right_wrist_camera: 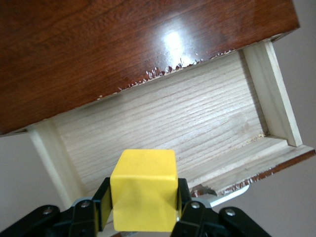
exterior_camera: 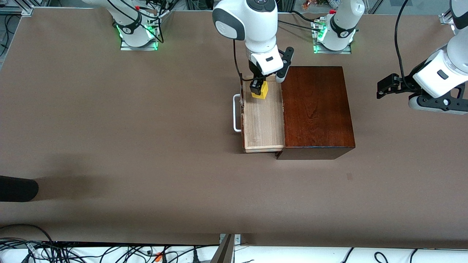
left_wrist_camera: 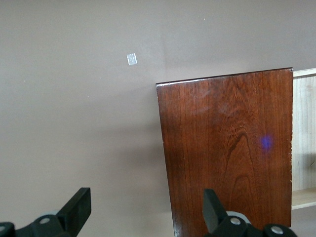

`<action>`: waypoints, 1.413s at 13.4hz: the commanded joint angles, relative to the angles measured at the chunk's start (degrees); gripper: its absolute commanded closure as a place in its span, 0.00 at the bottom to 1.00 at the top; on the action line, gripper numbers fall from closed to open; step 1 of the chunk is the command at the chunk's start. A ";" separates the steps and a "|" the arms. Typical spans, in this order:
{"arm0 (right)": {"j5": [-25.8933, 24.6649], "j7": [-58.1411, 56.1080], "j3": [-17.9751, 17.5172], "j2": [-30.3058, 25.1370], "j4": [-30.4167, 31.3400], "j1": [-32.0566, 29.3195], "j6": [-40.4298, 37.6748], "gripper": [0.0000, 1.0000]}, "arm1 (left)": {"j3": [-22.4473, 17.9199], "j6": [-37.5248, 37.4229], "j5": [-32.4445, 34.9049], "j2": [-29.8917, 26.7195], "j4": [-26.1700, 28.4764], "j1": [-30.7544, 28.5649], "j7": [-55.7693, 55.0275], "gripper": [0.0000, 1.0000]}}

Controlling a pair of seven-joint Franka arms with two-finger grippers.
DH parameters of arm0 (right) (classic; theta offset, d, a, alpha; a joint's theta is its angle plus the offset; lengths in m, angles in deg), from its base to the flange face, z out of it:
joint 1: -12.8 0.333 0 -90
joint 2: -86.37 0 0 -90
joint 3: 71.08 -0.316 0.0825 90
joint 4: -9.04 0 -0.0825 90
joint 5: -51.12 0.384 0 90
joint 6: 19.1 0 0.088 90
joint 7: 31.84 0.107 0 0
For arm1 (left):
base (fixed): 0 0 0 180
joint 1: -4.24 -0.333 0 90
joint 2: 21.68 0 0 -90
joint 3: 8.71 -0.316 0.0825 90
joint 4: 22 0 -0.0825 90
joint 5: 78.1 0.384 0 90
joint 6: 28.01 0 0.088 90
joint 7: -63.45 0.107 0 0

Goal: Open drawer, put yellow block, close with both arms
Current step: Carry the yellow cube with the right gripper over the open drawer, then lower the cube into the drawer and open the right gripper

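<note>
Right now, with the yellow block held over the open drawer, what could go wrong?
The right gripper holds the yellow block over the drawer's end farthest from the front camera, near its rim, so a release might catch the wall. The box could slide when the drawer is pushed shut, as the left gripper waits open over bare table, not bracing it.

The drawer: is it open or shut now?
Open. The drawer is pulled out of the dark box, its pale wood floor showing; the right gripper holds the yellow block over it.
</note>
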 commanded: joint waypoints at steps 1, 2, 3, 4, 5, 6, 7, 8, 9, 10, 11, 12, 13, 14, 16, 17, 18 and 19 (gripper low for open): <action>-3.50 -6.14 0.59 4.77 -5.14 0.40 0.09 0.58 | -0.30 0.44 1.28 -1.48 1.08 0.56 0.96 0.00; -3.69 -7.39 0.76 5.22 -5.15 0.31 0.35 0.58 | -0.30 0.44 1.28 -1.48 0.99 0.56 1.05 0.00; -3.78 -8.53 0.85 5.66 -5.15 0.14 0.35 0.58 | -0.30 0.44 1.28 -1.48 1.08 0.56 1.05 0.00; -3.78 -10.02 0.85 6.18 -5.15 -0.21 0.44 0.57 | -0.38 0.44 1.28 -1.48 0.99 0.56 1.05 0.00; -3.78 -11.17 0.94 6.54 -5.06 -0.30 0.44 0.57 | -0.38 0.44 1.28 -1.48 0.99 0.56 1.13 0.00; -3.78 -12.14 1.38 7.24 -5.06 -0.30 0.53 0.57 | -0.38 0.44 1.28 -1.48 0.99 0.56 1.13 0.00; -3.78 -12.75 1.90 7.77 -4.97 -0.30 1.14 0.56 | -0.38 0.36 1.28 -1.48 0.99 0.56 1.05 0.00; -3.86 -13.28 2.17 8.55 -4.80 -0.30 2.01 0.56 | -0.38 0.36 1.28 -1.57 0.99 0.56 1.05 0.00; -3.87 -13.55 2.35 9.35 -4.80 -0.30 2.20 0.56 | -0.38 0.36 1.28 -1.57 0.90 0.56 1.05 0.00; -4.56 -13.64 2.61 9.96 -4.80 -0.30 2.72 0.55 | -0.38 0.36 1.28 -1.57 0.90 0.56 1.05 0.00; -4.74 -13.64 2.61 10.40 -4.80 -0.30 3.16 0.53 | -0.30 0.36 1.28 -1.57 0.99 0.56 1.05 0.00; -4.83 -13.55 2.70 10.76 -4.80 -0.30 3.25 0.52 | -0.30 0.36 1.28 -1.57 0.90 0.65 0.96 0.00; -4.83 -13.38 2.70 10.85 -4.80 -0.30 3.25 0.48 | -0.30 0.36 1.28 -1.57 0.90 0.65 0.96 0.00; -4.83 -13.46 2.70 10.93 -4.80 -0.30 3.16 0.31 | -0.21 0.36 1.28 -1.57 0.90 0.65 1.05 0.00; -4.66 -12.85 2.87 10.41 -4.97 -0.30 2.38 0.00 | -0.21 0.36 1.28 -1.48 0.99 0.56 1.05 0.00; -4.31 -12.67 2.96 10.23 -5.06 -0.30 1.85 0.00 | -0.21 0.36 1.28 -1.48 0.99 0.56 1.05 0.00; -4.22 -12.32 3.14 9.80 -5.24 -0.30 0.54 0.00 | -0.21 0.44 1.28 -1.48 0.99 0.65 1.05 0.00; -4.13 -11.97 3.05 9.27 -5.50 -0.39 -1.30 0.00 | -0.21 0.44 1.28 -1.48 0.99 0.56 1.05 0.00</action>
